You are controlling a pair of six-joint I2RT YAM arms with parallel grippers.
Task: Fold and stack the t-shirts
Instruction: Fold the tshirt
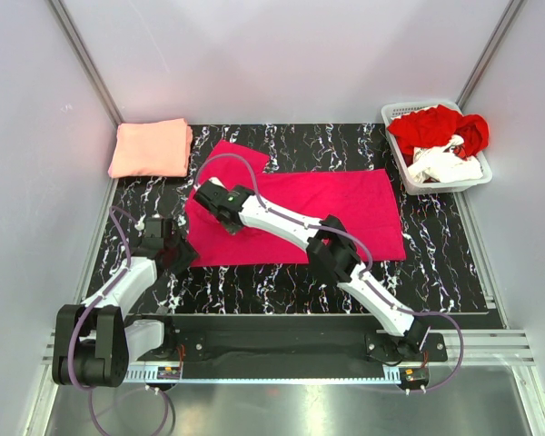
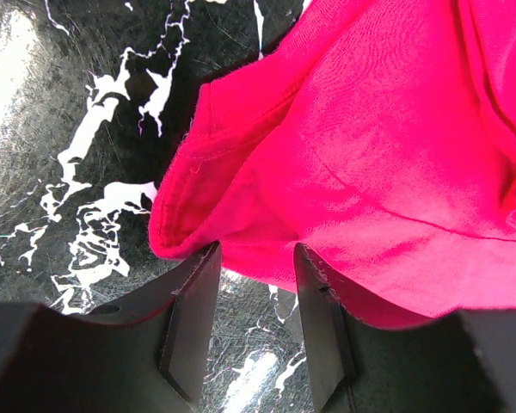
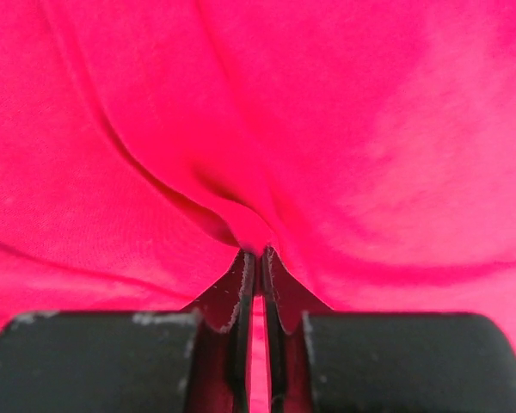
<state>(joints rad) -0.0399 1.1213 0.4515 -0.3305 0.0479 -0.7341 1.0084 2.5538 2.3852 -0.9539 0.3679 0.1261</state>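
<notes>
Cloth like this vivid magenta-pink soft t-shirt (image 1: 345, 204) should be light and limp and wrinkle easily, so hems and corners look like the best holds. It lies spread at centre frame on the black marbled table (image 1: 436, 272), long axis left to right, one sleeve pointing upper left. The right gripper (image 3: 256, 258) is clamped on a pinched ridge near its left end. The left gripper (image 2: 254, 258) has its jaws apart at the lower-left corner.

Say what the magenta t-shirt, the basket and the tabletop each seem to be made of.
The magenta t-shirt looks like soft matte knit cloth: it creases and has a stitched hem. The basket is likely white plastic, with moulded slats. The tabletop is glossy black with white marble-like veining; stone or laminate, cannot tell.
</notes>
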